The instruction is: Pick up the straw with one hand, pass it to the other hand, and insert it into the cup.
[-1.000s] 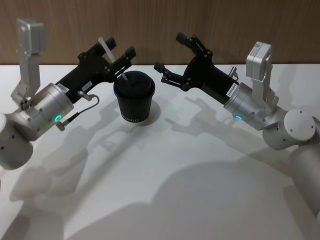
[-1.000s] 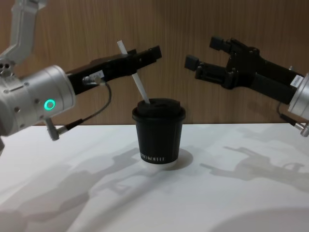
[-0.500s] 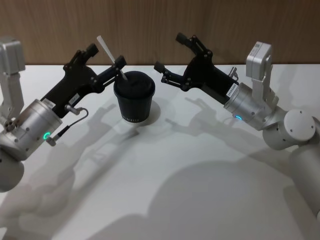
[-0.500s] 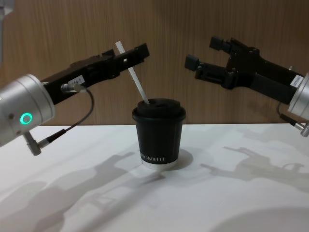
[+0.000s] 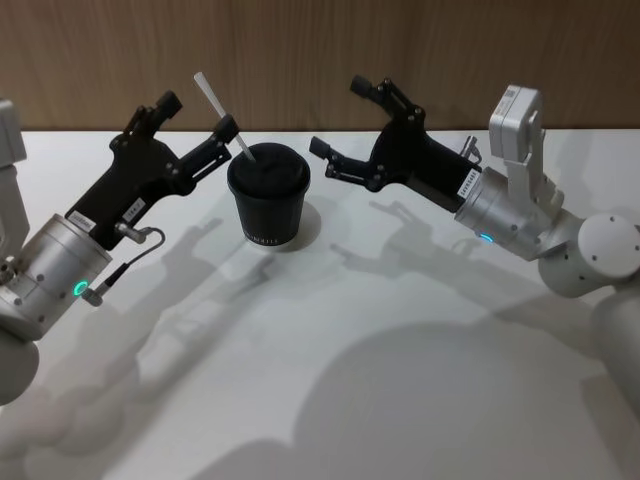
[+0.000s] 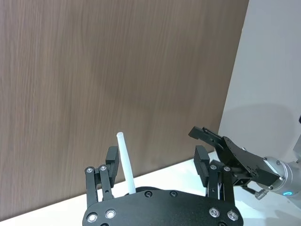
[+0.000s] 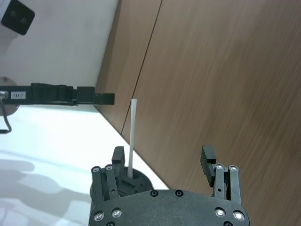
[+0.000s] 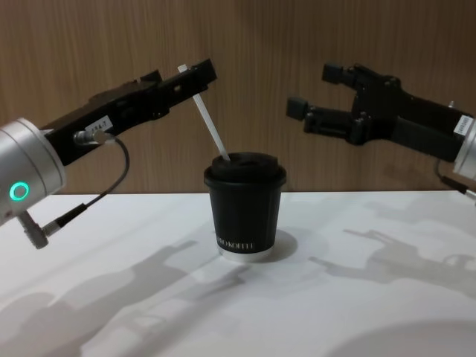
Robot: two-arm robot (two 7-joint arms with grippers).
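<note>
The black cup (image 5: 268, 196) (image 8: 245, 208) stands on the white table, and the white straw (image 5: 222, 115) (image 8: 206, 119) sticks out of its lid, leaning toward my left side. My left gripper (image 5: 197, 116) (image 8: 195, 76) (image 6: 157, 162) is open just left of the cup, at the height of the straw's upper part. The straw (image 6: 124, 160) rises close beside one finger and is not clamped. Right of the cup and apart from it, my right gripper (image 5: 340, 118) (image 8: 314, 91) (image 7: 162, 157) hovers open and empty; its wrist view shows the straw (image 7: 131, 136) and the cup lid (image 7: 127, 181).
A bare white table (image 5: 330, 350) spreads in front of the cup toward me. A brown wooden wall (image 5: 300, 40) stands close behind the cup and both grippers.
My left gripper has drawn back to the left, away from the cup. The straw stays in the lid. The right gripper has barely shifted.
</note>
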